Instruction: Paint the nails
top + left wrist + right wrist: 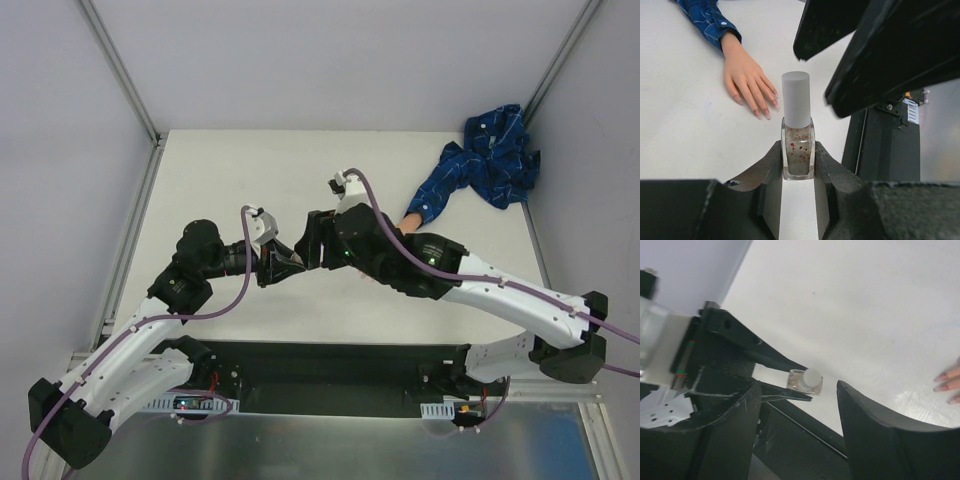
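My left gripper (798,150) is shut on a small clear polish bottle (798,156) with red flecks and holds it upright. The bottle's grey cap (796,100) is on. My right gripper (797,390) is open and points at the bottle (805,380); its black fingers (880,60) hang just above and to the right of the cap without touching it. The flesh-coloured mannequin hand (742,75) lies flat on the table beyond, and its pinkish nails (766,114) face the bottle. From above, the right arm hides most of the hand (408,220).
The blue patterned sleeve (455,175) runs to a bunched shirt (500,155) at the table's back right corner. A black base strip (330,365) lies along the near edge. Metal frame rails (125,250) border the white table (250,170).
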